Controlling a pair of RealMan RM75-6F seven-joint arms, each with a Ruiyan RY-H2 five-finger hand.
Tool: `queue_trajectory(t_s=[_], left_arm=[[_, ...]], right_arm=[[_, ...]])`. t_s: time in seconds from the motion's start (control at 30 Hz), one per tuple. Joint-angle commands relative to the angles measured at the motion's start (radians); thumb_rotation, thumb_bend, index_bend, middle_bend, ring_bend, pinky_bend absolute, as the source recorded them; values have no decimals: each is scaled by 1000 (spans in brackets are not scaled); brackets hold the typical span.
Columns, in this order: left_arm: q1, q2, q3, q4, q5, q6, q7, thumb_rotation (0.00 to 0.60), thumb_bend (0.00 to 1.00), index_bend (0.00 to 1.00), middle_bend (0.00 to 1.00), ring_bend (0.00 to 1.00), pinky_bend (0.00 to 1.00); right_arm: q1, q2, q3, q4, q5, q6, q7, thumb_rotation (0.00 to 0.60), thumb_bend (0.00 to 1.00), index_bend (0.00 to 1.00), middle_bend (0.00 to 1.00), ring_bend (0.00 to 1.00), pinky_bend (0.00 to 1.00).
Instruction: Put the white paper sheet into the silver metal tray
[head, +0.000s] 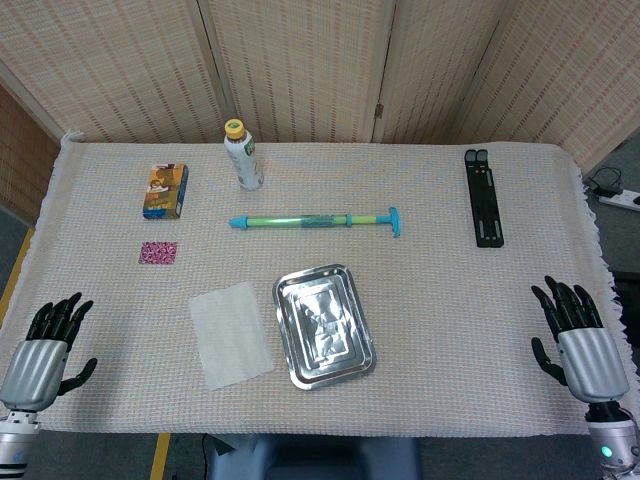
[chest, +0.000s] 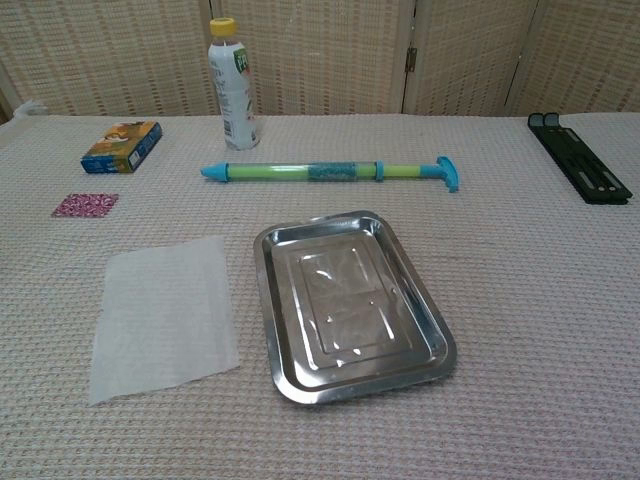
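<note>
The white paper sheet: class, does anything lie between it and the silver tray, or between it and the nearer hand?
Nothing visible does. The white paper sheet lies flat just left of the silver metal tray, bare cloth between them. The left hand, empty with fingers apart, also has only bare cloth before the sheet.
</note>
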Motion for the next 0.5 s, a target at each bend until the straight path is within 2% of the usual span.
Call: queue_trajectory(t_s=[0.03,0.07,0.13,0.2,0.3,0.5], left_arm=[[-32,-35,22,70,91,5,-83,600,357,146,505,392,562],[-43,-42,29,94,113,-1,-105,600,356,196,652,509,650],[-69,-64,38,162,163,-1,-142,600,339,273,875,687,772],[-88,-90,43,230,211,15,-163,600,305,321,984,835,881],[-119,-144,51,351,285,58,-205,600,266,400,1000,981,995],[-192,-236,82,571,363,67,-315,600,234,436,1000,1000,1000]], right_arm=[[-2,0,5,2,1,8,4,600,505,0,0,0,0],[-1,-2,6,4,3,6,3,600,506,0,0,0,0],[4,-8,7,8,8,-5,-3,600,505,0,0,0,0],[9,-13,6,12,12,-20,-9,600,506,0,0,0,0],[18,-17,5,13,16,-39,-8,600,506,0,0,0,0],[24,-30,12,24,23,-43,-15,600,506,0,0,0,0]])
